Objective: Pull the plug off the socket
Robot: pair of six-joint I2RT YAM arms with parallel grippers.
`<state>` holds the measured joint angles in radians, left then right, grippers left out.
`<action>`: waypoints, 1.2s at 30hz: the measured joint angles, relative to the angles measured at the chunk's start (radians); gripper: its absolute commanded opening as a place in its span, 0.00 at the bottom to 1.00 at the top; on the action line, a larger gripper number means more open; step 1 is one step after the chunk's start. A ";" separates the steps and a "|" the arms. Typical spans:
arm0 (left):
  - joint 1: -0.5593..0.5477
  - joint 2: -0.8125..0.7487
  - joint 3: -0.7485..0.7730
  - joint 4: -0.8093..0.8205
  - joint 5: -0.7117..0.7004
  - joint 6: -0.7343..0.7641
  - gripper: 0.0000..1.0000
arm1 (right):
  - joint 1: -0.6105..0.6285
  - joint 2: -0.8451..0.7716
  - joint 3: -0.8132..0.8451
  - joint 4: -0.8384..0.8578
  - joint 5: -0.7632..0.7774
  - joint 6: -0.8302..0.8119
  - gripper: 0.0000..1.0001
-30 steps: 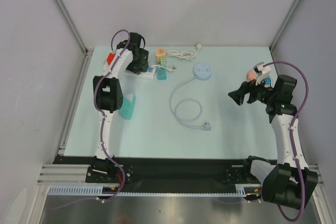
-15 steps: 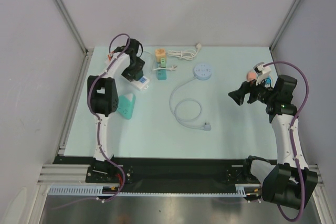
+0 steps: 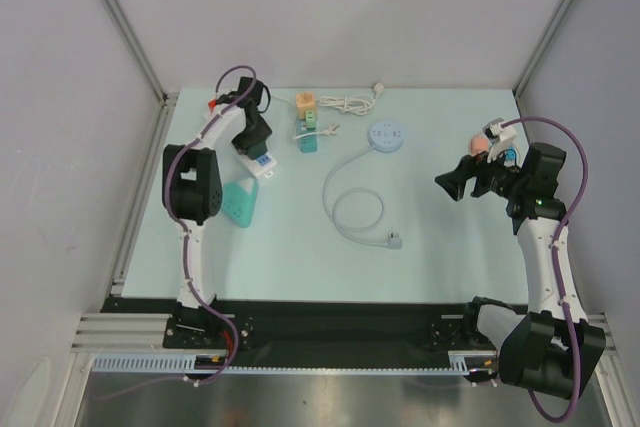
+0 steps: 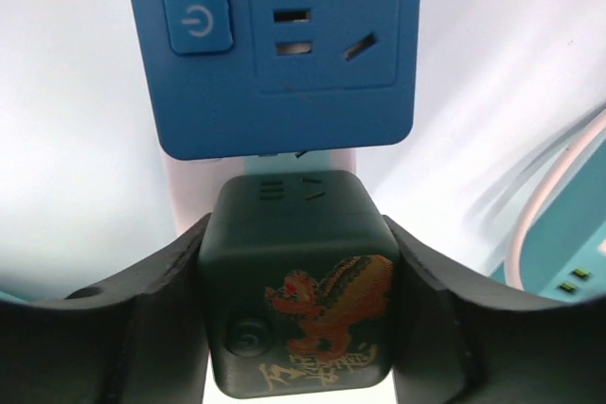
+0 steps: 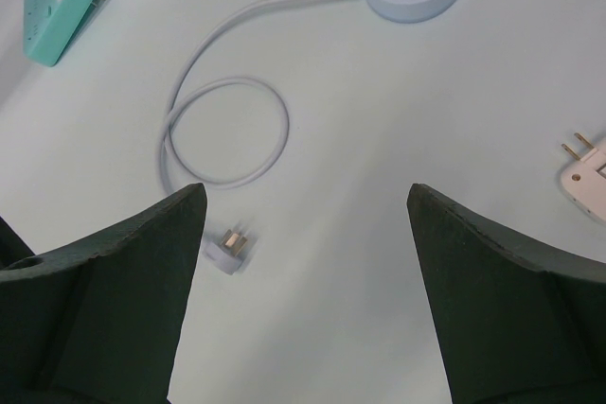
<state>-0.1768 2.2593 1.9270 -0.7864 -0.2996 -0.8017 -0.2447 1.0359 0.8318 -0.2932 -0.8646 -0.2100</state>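
Observation:
My left gripper (image 4: 296,229) is shut on a black cube plug (image 4: 303,290) with a red-and-gold dragon print. The cube sits at the far end of a white socket strip with a blue face (image 4: 275,44). I cannot tell whether its pins are still in the strip. In the top view the left gripper (image 3: 254,135) is at the back left, with the strip (image 3: 262,162) just in front of it. My right gripper (image 3: 450,187) is open and empty above the right side of the table; its jaws stand wide apart in the right wrist view (image 5: 308,201).
A round light-blue socket (image 3: 386,136) trails a looped cable (image 3: 358,209) ending in a plug (image 3: 395,240). A teal socket box (image 3: 240,202), a small teal piece (image 3: 307,137), an orange-yellow cube (image 3: 306,102) and a coiled white cord (image 3: 350,102) lie nearby. A white plug (image 5: 587,172) lies at the right.
My left gripper has moved toward the near left, and the blue-faced strip has come with it, away from the small teal piece. The right arm has not moved.

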 measured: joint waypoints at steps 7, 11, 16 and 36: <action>0.010 -0.032 -0.052 0.038 0.034 0.111 0.10 | 0.000 0.000 0.000 0.000 0.000 0.000 0.93; 0.022 -0.101 -0.168 0.130 0.101 0.175 0.00 | 0.000 0.000 0.000 0.000 -0.001 0.000 0.93; 0.027 -0.225 -0.367 0.288 0.225 0.212 0.00 | 0.000 0.000 0.000 0.000 -0.006 0.000 0.92; -0.018 -0.627 -1.002 0.771 0.608 0.085 0.00 | 0.163 0.091 -0.039 0.052 -0.117 0.042 0.91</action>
<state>-0.1944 1.6325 0.9253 -0.0154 0.3080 -0.7166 -0.0818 1.1267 0.7929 -0.2409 -0.9813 -0.1684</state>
